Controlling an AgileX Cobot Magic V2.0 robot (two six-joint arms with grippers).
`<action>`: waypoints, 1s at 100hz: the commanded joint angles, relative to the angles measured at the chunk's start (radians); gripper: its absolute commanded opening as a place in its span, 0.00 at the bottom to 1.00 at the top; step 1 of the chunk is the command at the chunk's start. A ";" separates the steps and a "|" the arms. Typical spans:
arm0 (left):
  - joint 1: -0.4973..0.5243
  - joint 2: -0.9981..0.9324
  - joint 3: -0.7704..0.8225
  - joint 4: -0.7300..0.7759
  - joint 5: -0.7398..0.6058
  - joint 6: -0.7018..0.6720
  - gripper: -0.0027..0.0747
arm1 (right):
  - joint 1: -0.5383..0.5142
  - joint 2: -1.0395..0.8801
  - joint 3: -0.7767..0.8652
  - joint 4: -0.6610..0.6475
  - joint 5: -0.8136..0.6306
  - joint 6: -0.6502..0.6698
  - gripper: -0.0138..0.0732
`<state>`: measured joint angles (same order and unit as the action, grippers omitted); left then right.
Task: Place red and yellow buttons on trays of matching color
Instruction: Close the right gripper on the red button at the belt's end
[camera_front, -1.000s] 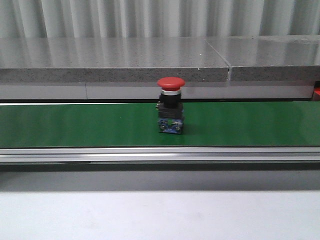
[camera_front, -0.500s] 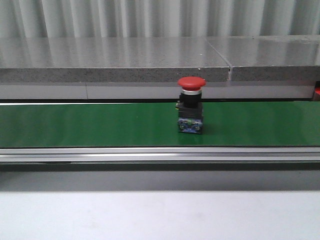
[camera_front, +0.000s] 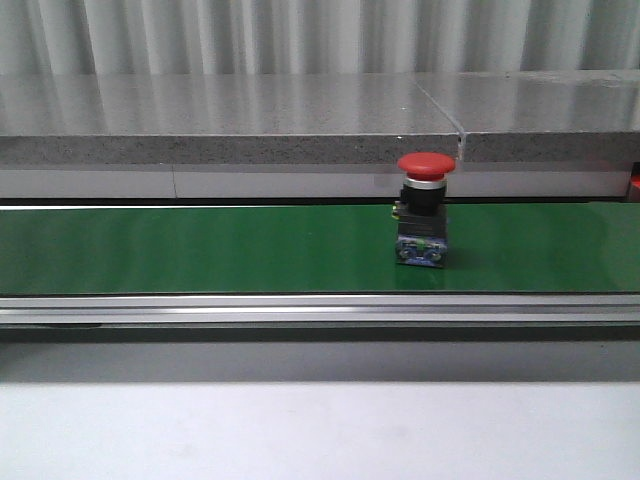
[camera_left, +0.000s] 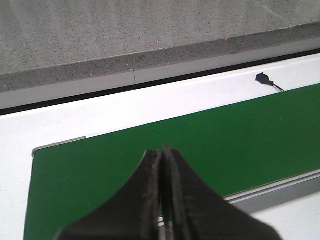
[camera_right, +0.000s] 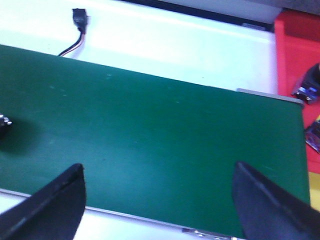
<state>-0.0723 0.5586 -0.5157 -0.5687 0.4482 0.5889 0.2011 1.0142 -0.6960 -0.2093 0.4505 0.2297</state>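
Right now the red mushroom-head push button (camera_front: 424, 222) stands upright on the green conveyor belt (camera_front: 200, 250), right of the belt's middle in the front view, with neither arm touching it. Over the belt's far right end the right gripper (camera_right: 159, 197) hangs with its jaws spread wide, just beside the red tray (camera_right: 296, 60), presumably waiting to catch the button there. At the opposite end the left gripper (camera_left: 161, 192) hovers with jaws pressed together, empty and seemingly idle.
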 joint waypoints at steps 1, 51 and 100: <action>-0.008 0.000 -0.027 -0.029 -0.056 -0.003 0.01 | 0.025 -0.015 -0.022 0.006 -0.044 -0.012 0.87; -0.008 0.000 -0.027 -0.029 -0.056 -0.003 0.01 | 0.143 0.126 -0.128 0.074 0.033 -0.050 0.87; -0.008 0.000 -0.027 -0.029 -0.056 -0.003 0.01 | 0.178 0.329 -0.270 0.173 0.088 -0.162 0.86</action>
<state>-0.0723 0.5586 -0.5157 -0.5687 0.4482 0.5889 0.3746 1.3387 -0.9161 -0.0431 0.5793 0.0920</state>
